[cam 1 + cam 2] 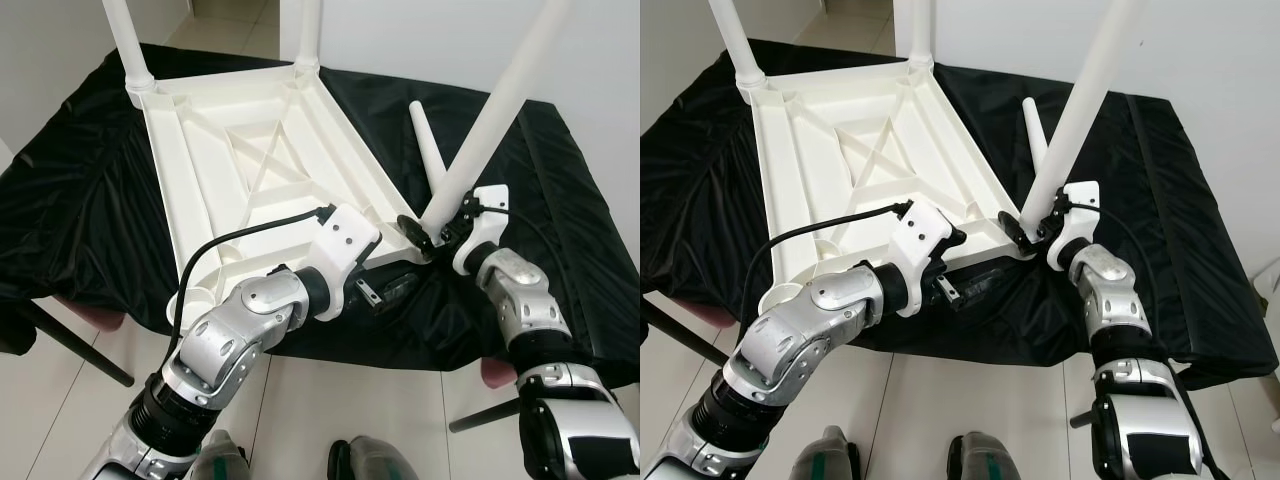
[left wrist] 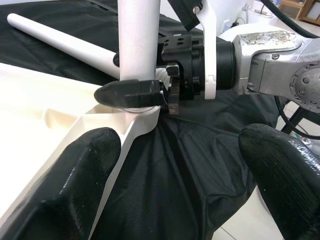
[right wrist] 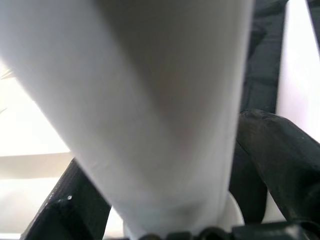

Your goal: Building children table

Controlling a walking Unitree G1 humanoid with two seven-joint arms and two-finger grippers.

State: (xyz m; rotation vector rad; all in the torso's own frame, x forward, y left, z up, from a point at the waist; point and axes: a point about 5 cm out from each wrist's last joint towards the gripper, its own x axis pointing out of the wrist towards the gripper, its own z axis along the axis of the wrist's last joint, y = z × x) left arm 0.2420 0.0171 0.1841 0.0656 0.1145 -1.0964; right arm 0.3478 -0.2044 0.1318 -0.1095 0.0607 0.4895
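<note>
- The left gripper [image 1: 392, 287] hangs at the near edge of the tabletop [image 1: 250, 160], just below its near right corner. Its two black fingers [image 2: 75, 185] are spread wide and hold nothing; one lies by the corner's white edge, the other is off over the black cloth [image 1: 70, 190].
- The right gripper [image 1: 428, 236] is at that same near right corner, open around the base of a white leg [image 1: 495, 110]. One black finger [image 2: 131, 92] crosses the front of the leg just above the corner socket.
- That leg stands on the corner socket and leans up and to the right, away from the tabletop. From the right wrist view the leg [image 3: 150, 110] sits between the two black fingers [image 3: 280, 160], close against the camera.
- The tabletop is white plastic and lies upside down on the cloth, its ribbed underside and crossed braces facing up.
- A loose leg [image 1: 428, 145] lies flat on the cloth just right of the tabletop, behind the leaning leg and pointing away from the robot.
- At the near left corner of the tabletop an open round socket [image 1: 195, 297] shows beside the left arm.
- At the far side two more legs stand upright in the far corners: one at the far left [image 1: 127, 40], one at the far right [image 1: 308, 30].
- The cloth covers a larger table, with pale floor tiles [image 1: 60, 420] showing around it.
</note>
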